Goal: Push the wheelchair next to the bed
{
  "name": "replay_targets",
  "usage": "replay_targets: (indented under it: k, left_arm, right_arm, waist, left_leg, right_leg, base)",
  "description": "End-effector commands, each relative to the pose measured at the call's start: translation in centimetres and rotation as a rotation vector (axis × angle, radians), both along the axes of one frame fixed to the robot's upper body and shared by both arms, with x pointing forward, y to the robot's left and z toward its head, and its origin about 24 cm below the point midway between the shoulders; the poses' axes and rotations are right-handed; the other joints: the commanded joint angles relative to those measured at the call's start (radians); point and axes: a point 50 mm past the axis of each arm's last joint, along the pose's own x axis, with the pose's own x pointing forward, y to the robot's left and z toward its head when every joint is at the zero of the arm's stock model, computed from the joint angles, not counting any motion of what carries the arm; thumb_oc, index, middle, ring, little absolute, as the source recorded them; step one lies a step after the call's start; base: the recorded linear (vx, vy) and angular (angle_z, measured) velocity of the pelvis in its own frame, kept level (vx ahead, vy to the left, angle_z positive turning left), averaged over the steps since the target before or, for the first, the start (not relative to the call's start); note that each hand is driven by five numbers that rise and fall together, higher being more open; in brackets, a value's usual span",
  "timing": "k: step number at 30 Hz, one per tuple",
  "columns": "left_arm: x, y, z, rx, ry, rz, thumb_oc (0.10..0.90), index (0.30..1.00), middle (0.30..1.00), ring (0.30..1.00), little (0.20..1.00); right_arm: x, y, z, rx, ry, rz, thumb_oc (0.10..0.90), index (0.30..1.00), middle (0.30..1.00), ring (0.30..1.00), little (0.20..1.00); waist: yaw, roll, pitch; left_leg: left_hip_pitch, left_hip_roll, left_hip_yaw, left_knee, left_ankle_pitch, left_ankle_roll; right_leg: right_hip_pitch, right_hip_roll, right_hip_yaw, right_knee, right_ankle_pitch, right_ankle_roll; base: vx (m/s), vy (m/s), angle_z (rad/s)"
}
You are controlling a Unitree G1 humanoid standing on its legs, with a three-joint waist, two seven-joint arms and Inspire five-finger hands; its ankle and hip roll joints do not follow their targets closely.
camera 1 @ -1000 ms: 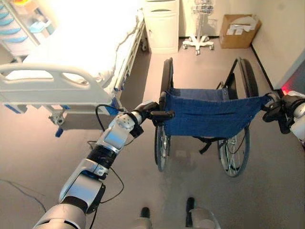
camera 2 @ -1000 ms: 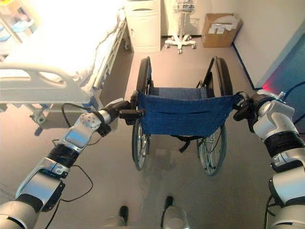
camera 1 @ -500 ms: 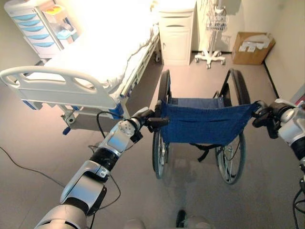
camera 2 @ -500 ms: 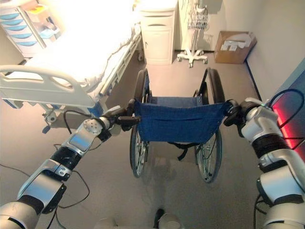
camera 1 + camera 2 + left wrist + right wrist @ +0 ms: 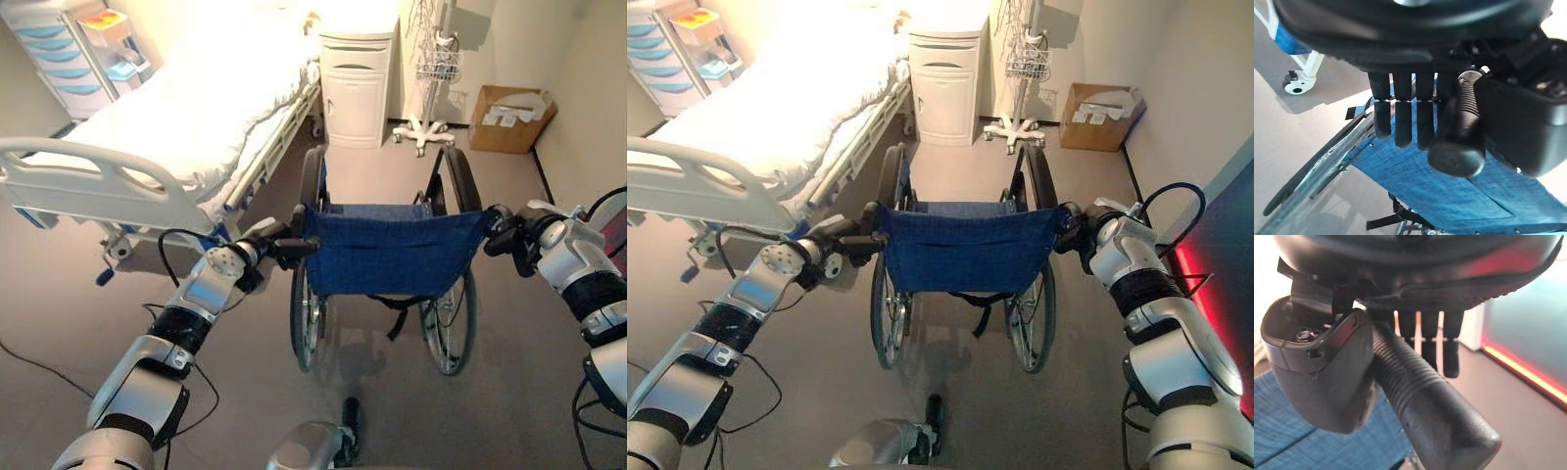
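a wheelchair [image 5: 387,257] with a blue cloth back stands on the floor just beside the foot end of the bed [image 5: 176,127] – its wheels level with the bed's side rail. the left hand [image 5: 266,242] curls round the chair's left push handle [image 5: 1459,129]; the right hand [image 5: 507,232] curls round the right push handle [image 5: 1425,404] – both handles ribbed and black
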Motion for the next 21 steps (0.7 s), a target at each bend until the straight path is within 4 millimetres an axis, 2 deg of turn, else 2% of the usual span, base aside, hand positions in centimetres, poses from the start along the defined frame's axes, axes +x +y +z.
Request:
replay_targets:
  k: [1,2,3,4,5,6,8,11,15,17,18,20,21]
  left_arm:
    - [-1.3,1.4,-4.8,0.249,0.148,0.019,0.4,0.3,0.3,0.3,0.3]
    - [-1.1,1.0,-4.7,0.255,0.129,0.007,0.4,0.3,0.3,0.3,0.3]
    - [-1.1,0.9,-4.6,0.256,0.125,0.006,0.4,0.3,0.3,0.3,0.3]
    - [-0.8,0.5,-4.4,0.259,0.099,-0.002,0.4,0.3,0.3,0.3,0.3]
    - [-0.6,0.1,-4.0,0.254,0.074,-0.008,0.4,0.3,0.3,0.3,0.3]
    - [-0.6,0.0,-4.0,0.253,0.072,-0.01,0.4,0.3,0.3,0.3,0.3]
    - [-0.5,-0.8,-3.9,0.239,0.055,-0.029,0.4,0.3,0.3,0.3,0.3]
    - [-0.4,-1.8,-3.8,0.219,0.045,-0.05,0.4,0.3,0.3,0.3,0.3]
    - [-0.3,-2.9,-3.4,0.202,0.018,-0.069,0.4,0.3,0.3,0.3,0.3]
    - [-0.4,-3.1,-3.6,0.189,0.014,-0.06,0.4,0.3,0.3,0.3,0.3]
    - [-0.4,-3.1,-3.6,0.191,0.011,-0.056,0.4,0.3,0.3,0.3,0.3]
    - [-0.3,-2.8,-3.7,0.186,0.009,-0.016,0.4,0.3,0.3,0.3,0.3]
    - [-0.3,-2.9,-3.9,0.18,0.024,0.003,0.4,0.3,0.3,0.3,0.3]
  right_arm:
    - [1.6,10.7,3.9,-0.172,-0.227,0.696,0.4,0.3,0.3,0.3,0.3]
    - [1.8,10.7,4.2,-0.172,-0.241,0.69,0.4,0.3,0.3,0.3,0.3]
    - [1.8,10.7,4.3,-0.172,-0.244,0.689,0.4,0.3,0.3,0.3,0.3]
    - [1.9,10.9,4.7,-0.18,-0.265,0.68,0.4,0.3,0.3,0.3,0.3]
    - [2.0,10.9,5.1,-0.183,-0.278,0.671,0.4,0.3,0.3,0.3,0.3]
    - [2.0,10.9,5.1,-0.184,-0.279,0.668,0.4,0.3,0.3,0.3,0.3]
    - [2.0,10.6,5.5,-0.192,-0.274,0.646,0.4,0.3,0.3,0.3,0.3]
    - [1.9,10.3,6.2,-0.199,-0.248,0.627,0.4,0.3,0.3,0.3,0.3]
    - [2.0,10.2,7.1,-0.182,-0.232,0.59,0.4,0.3,0.3,0.3,0.3]
    - [2.1,9.9,7.3,-0.144,-0.217,0.562,0.4,0.3,0.3,0.3,0.3]
    - [2.1,9.7,7.3,-0.137,-0.213,0.555,0.4,0.3,0.3,0.3,0.3]
    - [2.1,9.0,6.9,-0.122,-0.2,0.536,0.4,0.3,0.3,0.3,0.3]
    - [2.0,8.6,6.9,-0.116,-0.197,0.527,0.4,0.3,0.3,0.3,0.3]
  waist:
    - [-0.042,-0.053,0.041]
    - [-0.062,-0.038,0.06]
    - [-0.067,-0.038,0.065]
    - [-0.083,-0.04,0.089]
    - [-0.106,-0.052,0.115]
    - [-0.11,-0.053,0.12]
    - [-0.141,-0.072,0.138]
    - [-0.17,-0.072,0.142]
    - [-0.179,-0.094,0.134]
    - [-0.185,-0.101,0.128]
    - [-0.188,-0.099,0.128]
    - [-0.205,-0.097,0.123]
    - [-0.218,-0.095,0.116]
  left_leg:
    - [0.025,0.016,-0.077,0.017,-0.06,-0.148]
    - [0.057,0.024,-0.122,0.014,-0.068,-0.157]
    - [0.062,0.022,-0.13,0.014,-0.071,-0.158]
    - [0.086,0.02,-0.163,0.016,-0.088,-0.162]
    - [0.11,0.007,-0.191,0.027,-0.119,-0.157]
    - [0.115,0.006,-0.197,0.03,-0.125,-0.157]
    - [0.161,-0.015,-0.244,0.041,-0.172,-0.161]
    - [0.215,-0.014,-0.3,0.036,-0.21,-0.174]
    - [0.196,-0.034,-0.33,0.063,-0.228,-0.173]
    - [0.178,-0.025,-0.327,0.085,-0.232,-0.18]
    - [0.179,-0.01,-0.322,0.09,-0.232,-0.185]
    - [0.236,0.07,-0.283,0.07,-0.231,-0.221]
    - [0.266,0.106,-0.269,0.054,-0.229,-0.235]
  right_leg:
    - [0.047,-0.188,0.073,-0.092,0.368,0.091]
    - [-0.038,-0.197,0.083,-0.158,0.351,0.073]
    - [-0.046,-0.201,0.082,-0.162,0.347,0.072]
    - [-0.115,-0.226,0.088,-0.225,0.366,0.067]
    - [-0.185,-0.267,0.098,-0.284,0.423,0.077]
    - [-0.195,-0.272,0.101,-0.294,0.427,0.08]
    - [-0.256,-0.317,0.13,-0.451,0.479,0.101]
    - [-0.246,-0.321,0.158,-0.632,0.481,0.111]
    - [-0.208,-0.294,0.203,-0.624,0.465,0.108]
    - [-0.201,-0.282,0.213,-0.542,0.458,0.105]
    - [-0.205,-0.279,0.208,-0.506,0.444,0.102]
    - [-0.204,-0.295,0.149,-0.48,0.417,0.09]
    - [-0.196,-0.286,0.141,-0.478,0.405,0.077]
  base:
    - [0.35,-0.086,0.1]
    - [0.2,-0.097,0.49]
    - [0.18,-0.172,0.69]
    - [0.15,-0.193,0.79]
    - [0.17,-0.195,0.81]
    - [0.24,-0.183,0.75]
    - [0.44,-0.221,0.72]
    - [0.5,-0.225,0.79]
    - [0.31,-0.242,0.54]
    - [0.3,-0.255,0.44]
    - [0.34,-0.222,0.54]
    - [0.44,-0.242,0.47]
    - [0.48,-0.262,0.27]
